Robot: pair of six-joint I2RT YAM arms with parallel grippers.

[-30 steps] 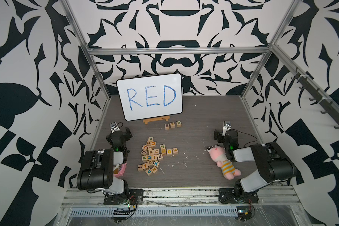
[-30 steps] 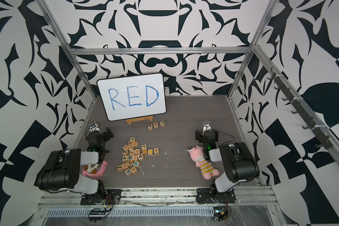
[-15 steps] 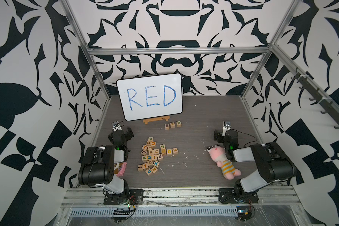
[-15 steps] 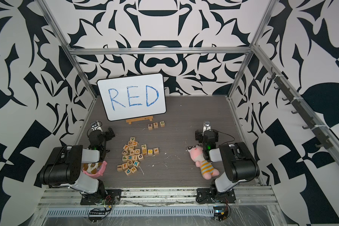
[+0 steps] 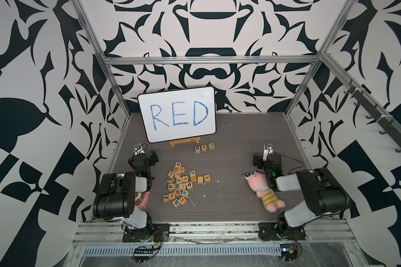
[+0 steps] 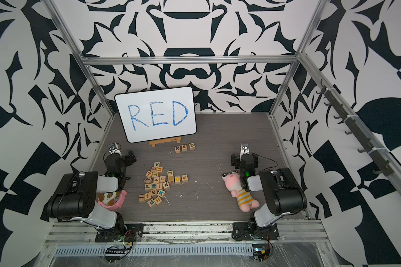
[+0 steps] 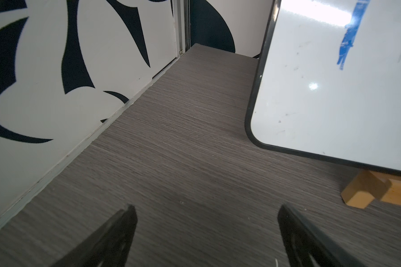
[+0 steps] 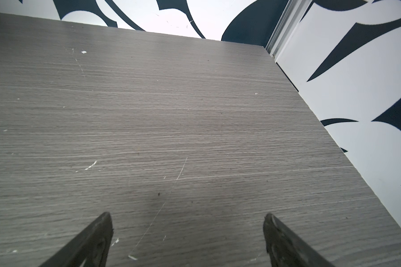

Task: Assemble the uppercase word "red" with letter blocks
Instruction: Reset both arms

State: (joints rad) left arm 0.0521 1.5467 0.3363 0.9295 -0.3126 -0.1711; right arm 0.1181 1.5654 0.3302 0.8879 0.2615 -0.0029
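Observation:
Three letter blocks stand in a row in front of the whiteboard, spelling the word "red": a dark R (image 5: 197, 149), a red-orange E (image 5: 204, 148) and a green D (image 5: 211, 146). The same R (image 6: 177, 149), E (image 6: 184, 148) and D (image 6: 192, 146) show in both top views. Several other letter blocks (image 5: 181, 185) lie in a loose pile mid-table. My left gripper (image 5: 153, 157) (image 7: 205, 215) hangs open over bare table by the left wall, holding nothing. My right gripper (image 5: 256, 159) (image 8: 186, 222) is open and empty near the right wall.
The whiteboard (image 5: 178, 114) (image 7: 333, 92) with blue RED leans on a wooden stand (image 5: 185, 142) (image 7: 366, 191) at the back. A pink plush toy (image 5: 262, 187) lies beside the right arm. A pink bowl (image 6: 112, 198) sits under the left arm. Walls close both sides.
The left arm has shifted slightly, its wrist easing a little back and to the right. The right arm and all blocks have stayed where they were.

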